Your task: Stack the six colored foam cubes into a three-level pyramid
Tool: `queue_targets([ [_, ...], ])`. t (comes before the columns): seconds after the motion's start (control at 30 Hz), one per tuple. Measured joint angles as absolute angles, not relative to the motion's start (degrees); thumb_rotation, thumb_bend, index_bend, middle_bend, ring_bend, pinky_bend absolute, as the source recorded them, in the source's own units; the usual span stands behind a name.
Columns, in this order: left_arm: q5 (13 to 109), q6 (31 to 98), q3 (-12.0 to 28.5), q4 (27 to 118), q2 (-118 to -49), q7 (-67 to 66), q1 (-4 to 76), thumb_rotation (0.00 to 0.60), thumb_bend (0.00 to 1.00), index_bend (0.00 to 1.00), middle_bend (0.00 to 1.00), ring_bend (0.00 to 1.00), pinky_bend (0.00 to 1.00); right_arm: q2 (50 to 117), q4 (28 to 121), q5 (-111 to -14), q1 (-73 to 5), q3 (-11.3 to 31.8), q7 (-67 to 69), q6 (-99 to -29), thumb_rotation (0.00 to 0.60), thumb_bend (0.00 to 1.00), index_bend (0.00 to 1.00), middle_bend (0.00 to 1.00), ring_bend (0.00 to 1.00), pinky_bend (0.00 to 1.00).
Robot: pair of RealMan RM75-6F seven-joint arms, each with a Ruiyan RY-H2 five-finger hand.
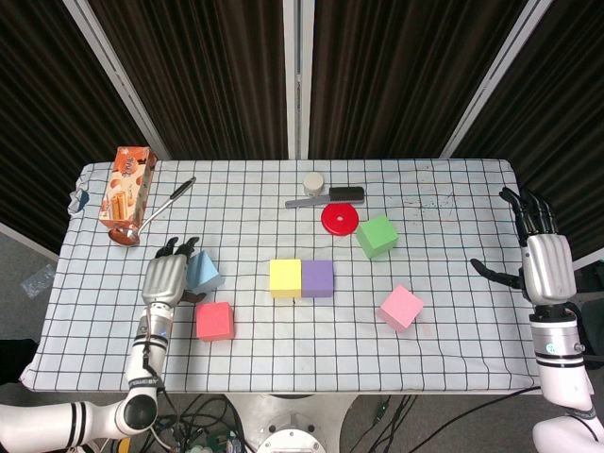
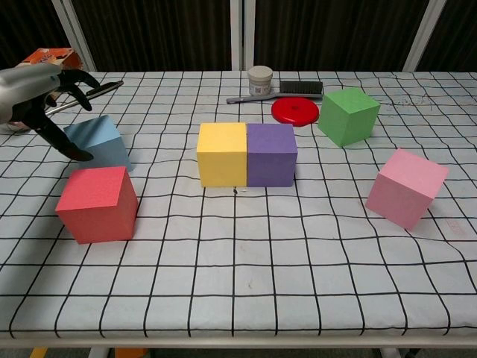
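Left hand (image 1: 165, 278): fingers spread over blue cube (image 1: 204, 274), near table (image 1: 283, 349) left edge. Right hand (image 1: 545, 264): open, empty, beyond right edge.
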State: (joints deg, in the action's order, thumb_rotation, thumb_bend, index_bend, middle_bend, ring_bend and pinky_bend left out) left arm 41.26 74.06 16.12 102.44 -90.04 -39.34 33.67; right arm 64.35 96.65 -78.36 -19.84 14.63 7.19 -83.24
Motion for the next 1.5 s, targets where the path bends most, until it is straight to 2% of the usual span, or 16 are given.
queue_targets([
  [0.6, 38.3, 74.8, 15.8, 97.1, -91.9, -38.9, 35.1, 0.6, 0.0, 0.12, 0.29, 0.06, 0.2, 66.1, 92.4, -77.1, -19.8, 15.1, 8.2, -81.2, 0.6, 0.03, 0.0, 0.14, 0.0, 0.0],
  [0.9, 40.8, 75.7, 15.6, 98.4, -91.3, -38.1, 35.3, 0.6, 0.14, 0.16, 0.38, 0.12, 0.21, 66.1, 92.2, -77.0, -19.2, 15.5, 8.6, -81.6, 0.6, 0.03, 0.0, 0.14, 0.0, 0.0],
  [1.13, 41.3, 73.2, 15.8, 100.0, -89.6, -36.7, 36.1, 0.6, 0.19, 0.16, 0.4, 0.13, 0.21, 65.9, 92.3, -77.0, -18.5, 15.6, 8.8, -82.3, 0.6, 0.04, 0.0, 0.14, 0.0, 0.0],
  [1.17, 41.4, 73.1, 15.8, 99.9, -89.6, -36.5, 36.1, 0.6, 0.19, 0.16, 0.4, 0.13, 0.21, 65.8, 92.2, -77.0, -18.4, 15.6, 8.8, -82.3, 0.6, 0.04, 0.0, 0.14, 0.0, 0.0],
  [1.3, 42.0, 72.6, 15.4, 99.3, -89.5, -34.7, 35.9, 0.6, 0.16, 0.13, 0.25, 0.1, 0.2, 65.8, 92.0, -76.6, -18.4, 15.7, 8.7, -81.9, 0.6, 0.04, 0.0, 0.14, 0.0, 0.0],
  [1.5, 42.8, 72.8, 14.9, 98.9, -89.4, -33.4, 35.5, 0.6, 0.11, 0.12, 0.16, 0.08, 0.2, 66.1, 91.7, -76.8, -18.5, 15.7, 8.8, -81.4, 0.6, 0.03, 0.0, 0.14, 0.0, 0.0],
])
